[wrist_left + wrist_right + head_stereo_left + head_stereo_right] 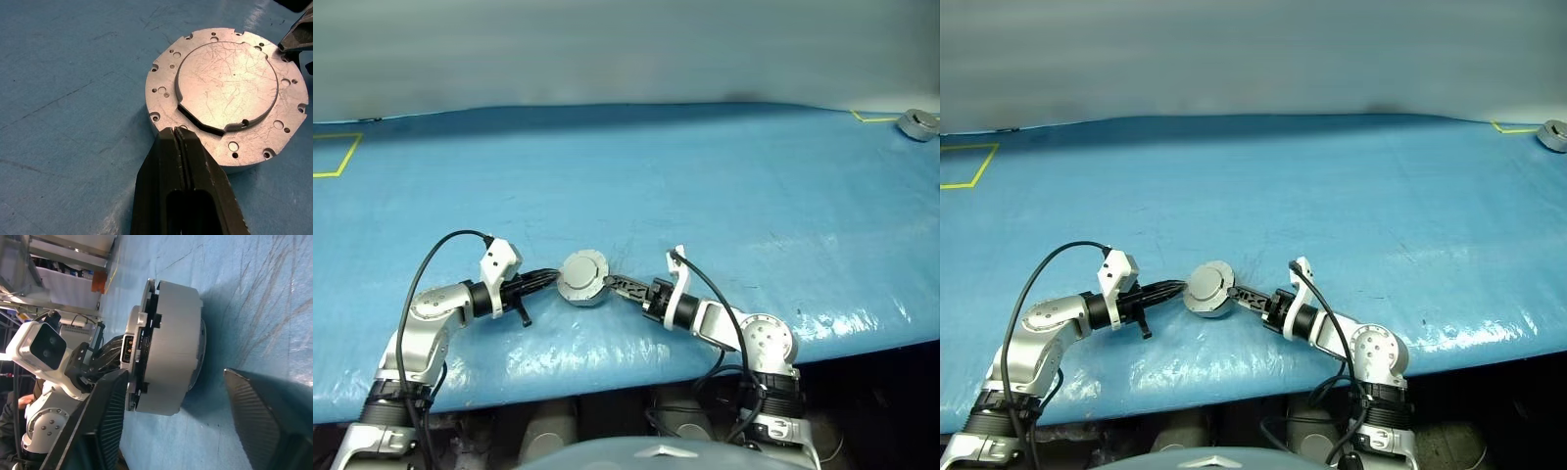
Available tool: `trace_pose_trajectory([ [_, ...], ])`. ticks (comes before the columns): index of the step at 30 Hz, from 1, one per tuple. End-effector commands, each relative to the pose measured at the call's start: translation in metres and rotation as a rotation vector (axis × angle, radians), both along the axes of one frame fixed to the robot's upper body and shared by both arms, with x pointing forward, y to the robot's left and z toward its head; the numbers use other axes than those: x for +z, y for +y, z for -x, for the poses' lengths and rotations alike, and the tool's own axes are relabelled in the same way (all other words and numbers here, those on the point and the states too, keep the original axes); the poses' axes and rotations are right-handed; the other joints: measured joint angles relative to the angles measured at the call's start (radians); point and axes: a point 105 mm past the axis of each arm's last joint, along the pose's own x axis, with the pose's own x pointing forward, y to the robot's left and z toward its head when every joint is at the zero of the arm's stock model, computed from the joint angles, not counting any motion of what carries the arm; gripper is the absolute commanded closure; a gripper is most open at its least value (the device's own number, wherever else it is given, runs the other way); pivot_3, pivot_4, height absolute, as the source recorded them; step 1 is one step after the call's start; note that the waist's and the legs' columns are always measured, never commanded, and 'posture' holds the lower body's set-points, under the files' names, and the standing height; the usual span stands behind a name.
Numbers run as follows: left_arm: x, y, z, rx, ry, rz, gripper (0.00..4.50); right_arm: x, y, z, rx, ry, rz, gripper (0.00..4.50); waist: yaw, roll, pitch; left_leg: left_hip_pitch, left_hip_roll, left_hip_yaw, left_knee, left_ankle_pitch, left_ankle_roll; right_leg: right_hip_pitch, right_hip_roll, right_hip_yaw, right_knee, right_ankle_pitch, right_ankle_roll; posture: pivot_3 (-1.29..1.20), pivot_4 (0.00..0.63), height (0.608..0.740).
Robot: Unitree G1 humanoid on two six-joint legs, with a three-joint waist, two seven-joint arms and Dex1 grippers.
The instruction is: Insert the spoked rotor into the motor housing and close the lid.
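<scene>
The assembled motor housing (582, 278) sits on the blue-covered bench (705, 186) near its front edge, about midway along it, with the lid (226, 87) closed on top, its plain light-grey scratched outer face upward; the two parts form one squat round silver body, a seam and small notches showing around its side in the right wrist view; the left hand (551, 278) comes in from the left side, its two black fingers (183, 191) pressed together with no gap, clenched on nothing, their tips meeting the housing's rim at its edge; the right hand (614, 284) reaches from the opposite side, its ribbed fingers (105, 418) spread apart, one level with the housing's side and close to it, the other well clear over the bench, so the hand is released and grasps nothing; another round silver-grey disc (918, 124) lies at the far right corner of the bench beside a yellow tape mark (868, 118); a second yellow tape outline (337, 155) marks the far left area.
</scene>
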Motion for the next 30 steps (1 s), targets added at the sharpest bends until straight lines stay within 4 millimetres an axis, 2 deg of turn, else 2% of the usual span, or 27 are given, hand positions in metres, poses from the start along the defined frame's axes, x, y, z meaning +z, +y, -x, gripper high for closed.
trace_pose_trajectory([
  [1, -0.006, 0.003, 0.003, 0.004, 0.024, -0.023, 4.5, 0.005, 0.005, 0.001, 0.02, -0.015, -0.015, 2.24, 0.0, 0.0, 0.0, 0.0, 0.0, 0.0, 0.0, 0.0, 0.0, 0.0, 0.0, 0.0, 0.0, 0.0, 0.0, 0.0, 0.15, 0.74],
  [5, -0.006, 0.004, 0.003, 0.007, 0.023, -0.026, 4.5, 0.006, 0.007, 0.0, 0.014, -0.011, -0.025, 2.24, -0.001, 0.0, 0.0, 0.0, 0.0, 0.0, 0.0, 0.0, 0.0, 0.0, 0.0, 0.0, 0.0, 0.0, 0.0, 0.0, 0.15, 0.74],
  [9, -0.006, 0.004, 0.003, 0.009, 0.022, -0.028, 4.5, 0.009, 0.009, -0.002, 0.012, -0.01, -0.061, 3.32, -0.002, 0.0, 0.0, 0.0, 0.0, 0.0, 0.0, 0.0, 0.0, 0.0, 0.0, 0.0, 0.0, 0.0, 0.0, 0.0, 0.15, 0.74],
  [13, -0.006, 0.005, 0.003, 0.01, 0.021, -0.029, 4.5, 0.015, 0.011, -0.001, 0.02, -0.021, -0.087, 3.34, -0.001, 0.0, 0.0, 0.0, 0.0, 0.0, 0.0, 0.0, 0.0, 0.001, 0.0, 0.0, 0.0, 0.0, 0.0, 0.0, 0.15, 0.74],
  [20, -0.006, 0.006, 0.002, 0.023, 0.012, -0.029, 4.5, 0.011, 0.009, -0.004, -0.002, -0.004, -0.071, 3.34, -0.001, 0.0, 0.0, 0.0, 0.0, 0.0, 0.0, 0.0, 0.0, 0.0, 0.0, 0.0, 0.0, 0.0, 0.0, 0.0, 0.15, 0.74],
  [27, 0.015, 0.013, -0.007, 0.136, -0.048, 0.133, 4.5, 0.016, 0.004, -0.014, -0.069, 0.031, -0.15, 3.34, -0.001, 0.0, 0.0, 0.0, 0.0, 0.0, 0.0, 0.0, 0.0, 0.0, 0.0, 0.0, 0.0, 0.001, 0.001, 0.0, 0.15, 0.74],
  [30, 0.018, 0.016, -0.007, 0.167, -0.048, 0.166, 4.5, 0.019, 0.004, -0.017, -0.088, 0.048, -0.192, 3.34, -0.001, 0.0, 0.0, -0.001, 0.0, 0.0, 0.0, 0.0, 0.0, -0.001, 0.0, 0.0, 0.0, 0.003, 0.004, 0.0, 0.15, 0.74],
])
